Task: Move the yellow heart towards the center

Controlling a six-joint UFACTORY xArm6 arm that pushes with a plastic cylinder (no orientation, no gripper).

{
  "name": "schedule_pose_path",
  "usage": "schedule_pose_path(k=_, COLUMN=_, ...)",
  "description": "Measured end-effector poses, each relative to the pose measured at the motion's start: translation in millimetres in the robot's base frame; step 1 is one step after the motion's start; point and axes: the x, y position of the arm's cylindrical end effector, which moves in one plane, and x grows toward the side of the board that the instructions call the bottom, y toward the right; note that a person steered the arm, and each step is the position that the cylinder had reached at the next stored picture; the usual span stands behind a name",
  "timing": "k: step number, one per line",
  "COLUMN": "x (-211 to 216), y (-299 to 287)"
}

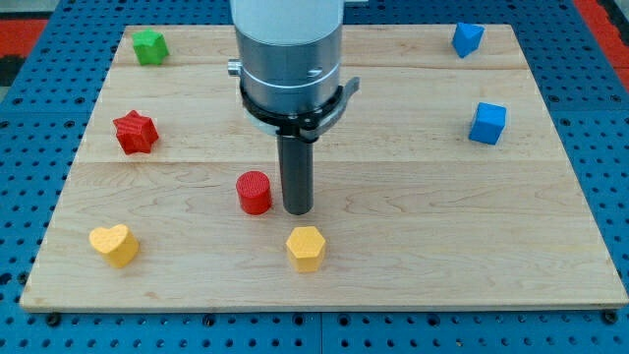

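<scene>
The yellow heart (114, 244) lies near the board's bottom left corner. My tip (298, 209) rests on the board near the middle, far to the right of the heart. It stands just right of the red cylinder (255, 192) and just above the yellow hexagon (306, 248). It touches neither that I can tell.
A red star (136, 132) sits at the left, a green block (150, 46) at the top left. A blue block (468, 38) is at the top right and a blue cube (487, 123) below it. The wooden board (413, 236) lies on a blue pegboard.
</scene>
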Motion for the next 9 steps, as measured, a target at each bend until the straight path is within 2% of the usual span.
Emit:
schedule_pose_path(k=2, x=-1, y=-33)
schedule_pose_path(k=5, x=-20, y=4)
schedule_pose_path(k=6, x=-20, y=-7)
schedule_pose_path(k=9, x=-20, y=-98)
